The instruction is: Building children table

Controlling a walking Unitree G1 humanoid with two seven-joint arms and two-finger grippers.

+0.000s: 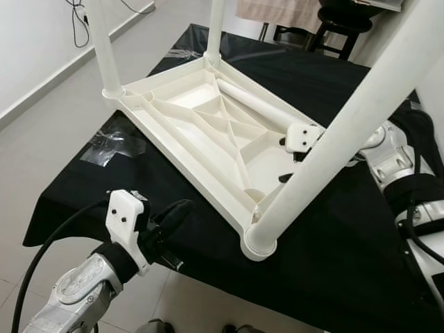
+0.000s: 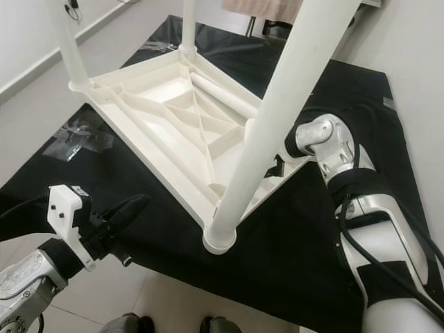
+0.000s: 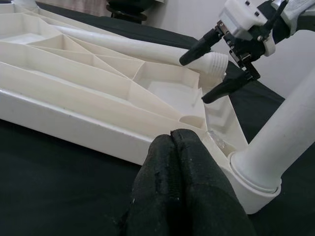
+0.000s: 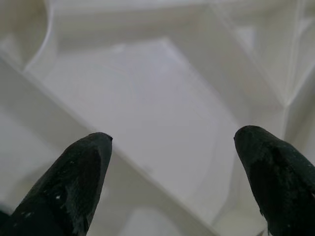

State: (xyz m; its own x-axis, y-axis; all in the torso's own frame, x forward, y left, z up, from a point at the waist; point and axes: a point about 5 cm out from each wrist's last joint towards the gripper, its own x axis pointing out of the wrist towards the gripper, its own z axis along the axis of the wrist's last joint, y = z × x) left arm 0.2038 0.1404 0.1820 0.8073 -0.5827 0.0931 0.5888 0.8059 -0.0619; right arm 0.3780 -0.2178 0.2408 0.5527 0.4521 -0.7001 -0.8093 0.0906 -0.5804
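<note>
Table (image 1: 208, 132) upturned on black cloth (image 1: 333, 236), floor probably tiled.

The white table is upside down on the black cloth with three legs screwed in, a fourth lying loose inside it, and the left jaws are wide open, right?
Not quite: the left gripper has its jaws closed, as the left wrist view shows. The rest holds.

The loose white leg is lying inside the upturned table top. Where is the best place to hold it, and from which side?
Probably near the threaded end of the loose leg, coming from above. The leg lies flat across the ribs of the table top, so its upper side is free. The open right gripper already straddles that end.
</note>
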